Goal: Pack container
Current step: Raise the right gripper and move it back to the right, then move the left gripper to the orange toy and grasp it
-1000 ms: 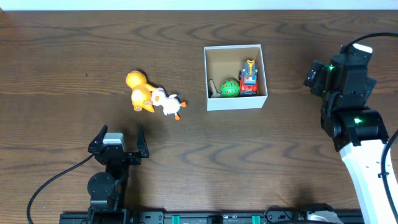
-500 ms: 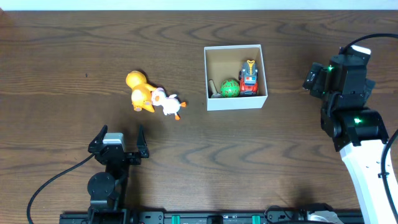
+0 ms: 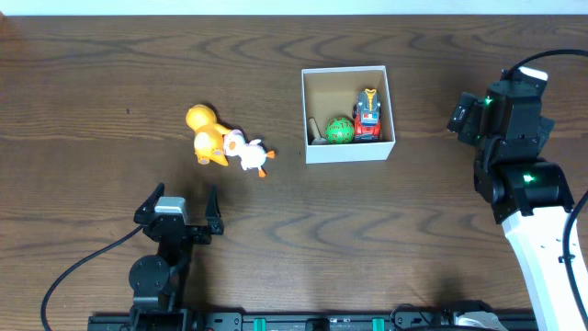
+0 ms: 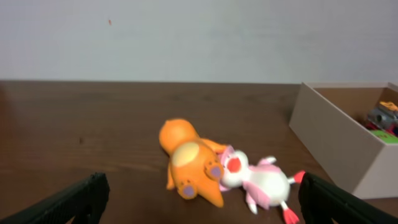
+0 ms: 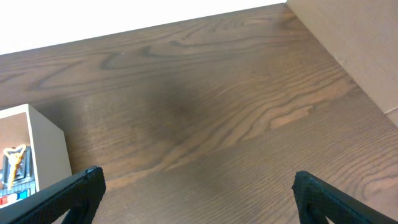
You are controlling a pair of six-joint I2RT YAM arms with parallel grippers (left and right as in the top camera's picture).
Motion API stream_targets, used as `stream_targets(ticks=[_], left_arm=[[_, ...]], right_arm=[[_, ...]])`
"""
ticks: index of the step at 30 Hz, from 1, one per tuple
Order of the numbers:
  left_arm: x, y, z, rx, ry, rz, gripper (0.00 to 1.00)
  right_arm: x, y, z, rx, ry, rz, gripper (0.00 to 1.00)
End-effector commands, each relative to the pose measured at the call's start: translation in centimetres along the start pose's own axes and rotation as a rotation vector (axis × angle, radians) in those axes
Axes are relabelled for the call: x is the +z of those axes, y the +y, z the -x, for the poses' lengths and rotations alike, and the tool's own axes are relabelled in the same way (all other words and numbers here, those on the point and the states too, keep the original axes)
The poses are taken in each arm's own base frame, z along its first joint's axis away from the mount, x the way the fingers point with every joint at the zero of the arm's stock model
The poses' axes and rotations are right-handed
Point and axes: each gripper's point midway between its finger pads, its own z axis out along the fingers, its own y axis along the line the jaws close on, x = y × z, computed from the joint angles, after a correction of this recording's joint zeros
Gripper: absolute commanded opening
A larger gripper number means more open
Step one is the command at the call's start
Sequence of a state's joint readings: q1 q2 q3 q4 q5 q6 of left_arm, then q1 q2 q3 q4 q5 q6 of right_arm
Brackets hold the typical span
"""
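Left arm has edged slightly right, jaws spread, empty; right arm jaws spread too, near container.

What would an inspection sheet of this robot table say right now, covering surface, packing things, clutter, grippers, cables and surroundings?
Surface: dark brown wooden table, grain visible.
Job's things: small square white-walled cardboard box, open-topped, holding a green ball and a red toy truck; orange plush toy and white plush duck lie touching on the table, outside the box, on the left arm's side.
Clutter: nothing seen.
Grippers: left gripper open, empty, facing the two plush toys; right gripper open, empty, beside the box.
Cables: black cable loops from the left arm's base; second black cable by the right arm.
Surroundings: pale wall behind the table; brown panel at the right edge.
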State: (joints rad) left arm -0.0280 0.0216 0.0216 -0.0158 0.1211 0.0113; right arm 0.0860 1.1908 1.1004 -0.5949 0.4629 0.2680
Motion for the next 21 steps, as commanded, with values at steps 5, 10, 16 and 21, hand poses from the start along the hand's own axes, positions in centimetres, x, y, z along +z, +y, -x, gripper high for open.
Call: stream_targets(ticks=[5, 10, 16, 21], left_arm=[[-1.1, 1.8, 5.0, -0.036, 0.081, 0.127, 0.98], [0.3, 3.0, 9.8, -0.028, 0.228, 0.216, 0.98], [4.9, 2.8, 12.3, -0.026, 0.450, 0.208, 0.98], [8.3, 2.4, 11.5, -0.035, 0.545, 0.177, 0.98]], right_arm=[[0.0, -0.2, 0.2, 0.018, -0.004, -0.004, 0.99], [0.0, -0.2, 0.2, 0.018, -0.004, -0.004, 0.99], [0.0, -0.2, 0.2, 0.018, -0.004, -0.004, 0.99], [0.0, -0.2, 0.2, 0.018, -0.004, -0.004, 0.99]])
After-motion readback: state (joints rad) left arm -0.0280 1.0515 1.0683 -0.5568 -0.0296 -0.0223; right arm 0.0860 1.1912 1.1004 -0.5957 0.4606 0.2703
